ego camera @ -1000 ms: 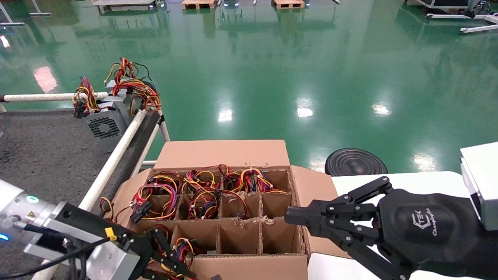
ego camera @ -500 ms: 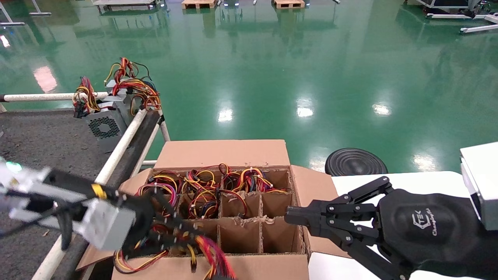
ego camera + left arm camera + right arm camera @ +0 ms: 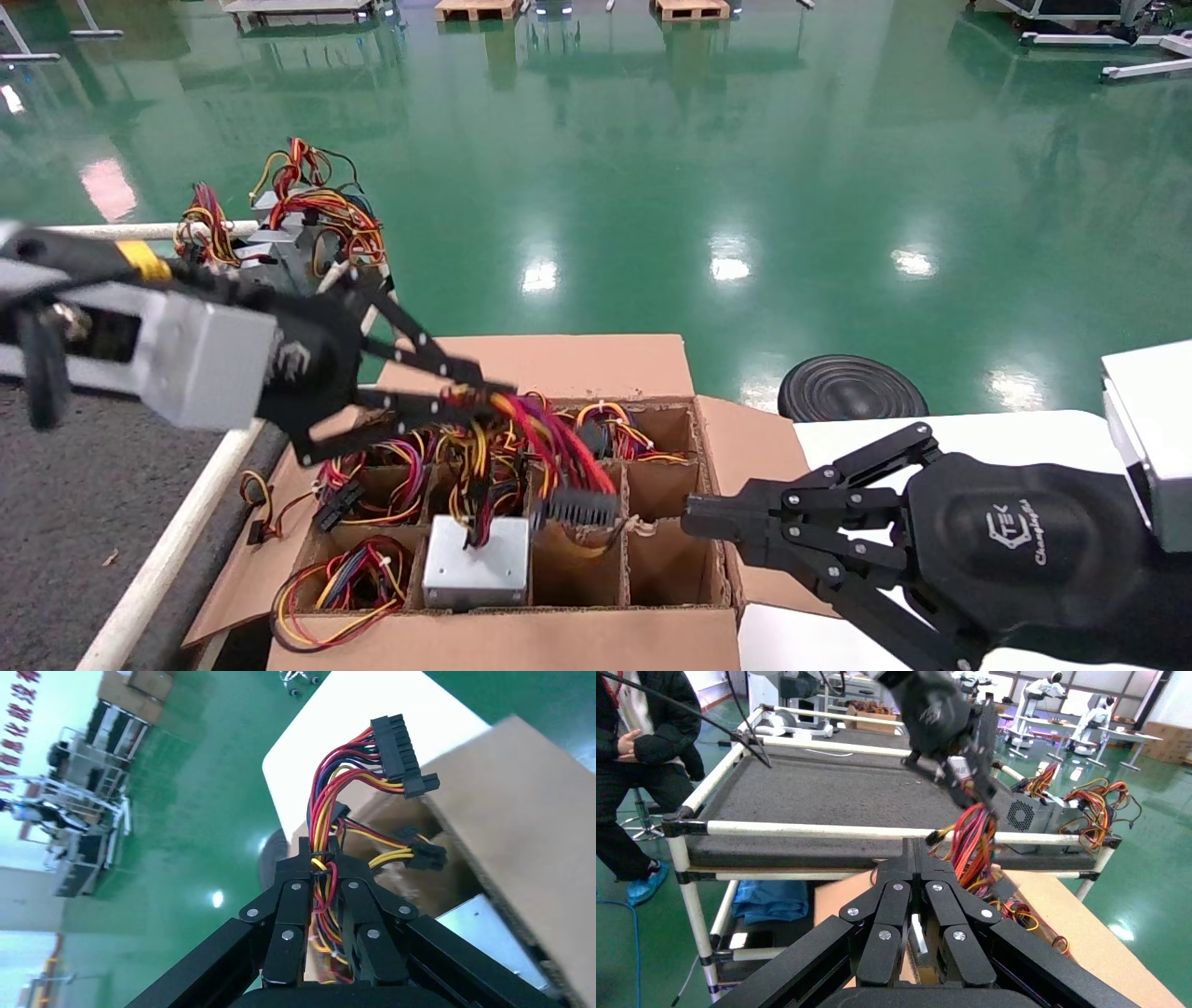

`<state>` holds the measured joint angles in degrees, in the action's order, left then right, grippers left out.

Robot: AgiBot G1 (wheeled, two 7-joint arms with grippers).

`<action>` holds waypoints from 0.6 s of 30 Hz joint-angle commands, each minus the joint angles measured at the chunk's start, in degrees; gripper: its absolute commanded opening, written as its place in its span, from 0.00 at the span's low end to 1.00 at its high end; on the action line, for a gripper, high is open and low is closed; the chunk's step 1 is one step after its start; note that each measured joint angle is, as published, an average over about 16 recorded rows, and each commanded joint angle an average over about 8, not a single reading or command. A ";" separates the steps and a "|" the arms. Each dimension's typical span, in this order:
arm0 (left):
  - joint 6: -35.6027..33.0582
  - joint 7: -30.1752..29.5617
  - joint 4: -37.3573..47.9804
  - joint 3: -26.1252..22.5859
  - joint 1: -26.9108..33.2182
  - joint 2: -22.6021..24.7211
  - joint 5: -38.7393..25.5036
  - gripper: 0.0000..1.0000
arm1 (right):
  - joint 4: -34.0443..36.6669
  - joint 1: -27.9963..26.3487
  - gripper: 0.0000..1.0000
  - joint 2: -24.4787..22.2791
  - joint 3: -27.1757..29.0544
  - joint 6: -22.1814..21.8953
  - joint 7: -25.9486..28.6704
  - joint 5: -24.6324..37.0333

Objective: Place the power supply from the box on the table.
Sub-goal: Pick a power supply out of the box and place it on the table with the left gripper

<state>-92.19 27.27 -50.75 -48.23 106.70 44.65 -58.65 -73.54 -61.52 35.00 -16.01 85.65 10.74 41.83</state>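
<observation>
The power supply (image 3: 475, 562), a plain silver-grey metal case, is being drawn up by its red, yellow and black wires, still in the near row of cells in the brown box (image 3: 559, 368). My left gripper (image 3: 486, 395) is shut on that wire bundle above the box's middle. The black multi-pin plug (image 3: 577, 508) dangles beside the case. The left wrist view shows the left gripper (image 3: 321, 855) clamping the wires, with the plug (image 3: 395, 749) beyond. My right gripper (image 3: 694, 518) is shut on nothing, at the box's right wall. The dark grey table (image 3: 84, 485) lies left of the box.
Grey units with fan grilles (image 3: 250, 300) and tangled wires stand at the table's far corner. A white tube rail (image 3: 177, 550) runs between table and box. Other cells hold more wires (image 3: 372, 471). A black round disc (image 3: 852, 387) lies on the floor. A seated person (image 3: 631, 776) is beside the table.
My left gripper has risen from the box's near-left corner and moved farther away, drawing the wire bundle up. The silver case has come up into view. The right arm has not moved.
</observation>
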 commanded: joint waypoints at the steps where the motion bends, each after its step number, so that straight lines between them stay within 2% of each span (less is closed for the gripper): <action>1: 0.10 -0.34 -0.41 0.83 0.94 0.10 -0.26 0.00 | 0.00 0.00 0.00 0.00 0.00 0.00 0.00 0.00; 18: 3.80 -1.81 -2.32 7.77 7.90 -0.55 -5.88 0.00 | 0.00 0.00 0.00 0.00 0.00 0.00 0.00 0.00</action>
<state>-88.37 25.67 -52.91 -40.56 114.62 44.08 -64.65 -73.54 -61.52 35.00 -16.01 85.65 10.74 41.83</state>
